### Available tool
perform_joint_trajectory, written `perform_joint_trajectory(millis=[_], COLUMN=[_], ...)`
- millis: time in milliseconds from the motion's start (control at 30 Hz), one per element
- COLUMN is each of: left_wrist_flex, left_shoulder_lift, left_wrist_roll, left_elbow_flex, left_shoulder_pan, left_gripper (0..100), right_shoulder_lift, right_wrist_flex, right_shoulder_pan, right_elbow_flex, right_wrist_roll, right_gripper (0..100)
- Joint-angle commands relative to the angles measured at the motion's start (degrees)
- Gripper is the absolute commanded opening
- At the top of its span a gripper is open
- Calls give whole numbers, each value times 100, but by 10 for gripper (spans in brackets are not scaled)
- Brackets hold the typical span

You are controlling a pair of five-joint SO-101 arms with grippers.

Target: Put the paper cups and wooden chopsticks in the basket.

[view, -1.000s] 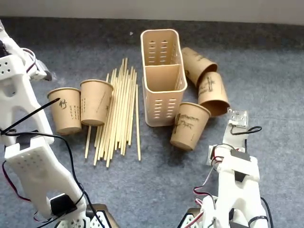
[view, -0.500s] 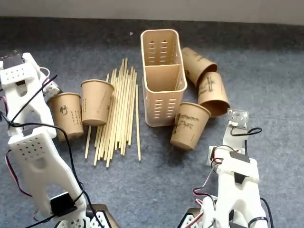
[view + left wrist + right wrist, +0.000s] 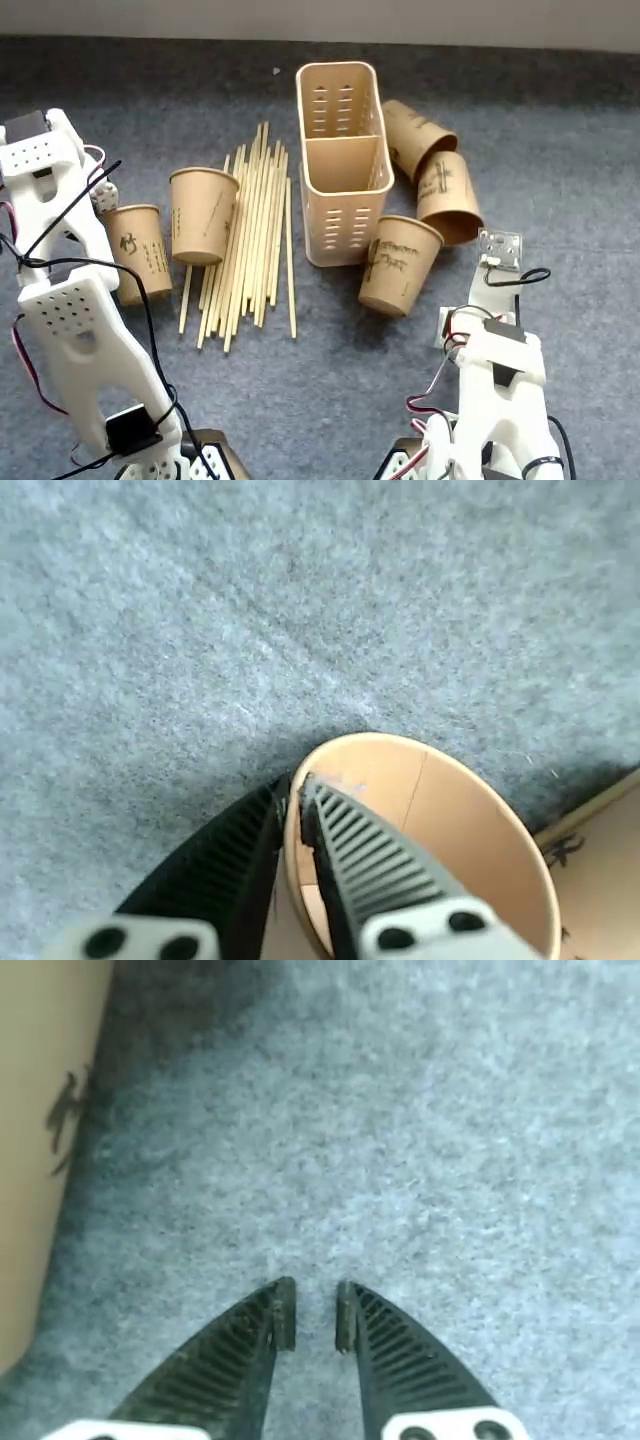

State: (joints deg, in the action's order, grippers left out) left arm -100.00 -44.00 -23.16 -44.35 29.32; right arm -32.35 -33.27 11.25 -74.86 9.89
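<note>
We see our left gripper (image 3: 296, 802) pinching the rim of the leftmost paper cup (image 3: 137, 255) at the left of the high view. The wooden chopsticks (image 3: 250, 235) lie just left of the central basket (image 3: 345, 228). Our right gripper (image 3: 314, 1318) hangs narrowly parted and empty over the tabletop (image 3: 450, 1110).
</note>
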Motion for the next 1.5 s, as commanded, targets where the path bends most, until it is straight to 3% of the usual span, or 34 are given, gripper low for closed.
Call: perform_joint_trajectory(millis=[0, 300, 433, 567, 733, 1000, 1167, 1467], left_wrist_flex=[-88, -70, -9, 1090, 2163, 4229, 4958, 5969], left_shoulder_lift=[119, 1859, 2879, 3284, 3275, 3275, 3275, 3222], left_wrist_roll=[149, 273, 545, 932, 1354, 1987, 2374, 2374], left_elbow_flex=[-629, -2387, -3407, -3776, -2809, -611, 488, 1640], left_shoulder_pan=[-66, -321, -1244, -2686, -4040, -5051, -5077, -4382], left_gripper=[5, 5, 6, 7, 6, 6, 6, 7], right_shoulder_lift=[57, 75, 84, 75, 48, 48, 48, 48], right_wrist_flex=[154, 154, 154, 154, 154, 154, 154, 154], right_shoulder_pan=[-66, -66, -110, -277, -268, -268, -268, -268], right_elbow_flex=[22, 31, 31, 22, 22, 22, 22, 22], right_wrist_roll=[-35, -35, -35, -26, -26, -26, -18, -18], right_gripper=[88, 88, 88, 88, 88, 88, 88, 88])
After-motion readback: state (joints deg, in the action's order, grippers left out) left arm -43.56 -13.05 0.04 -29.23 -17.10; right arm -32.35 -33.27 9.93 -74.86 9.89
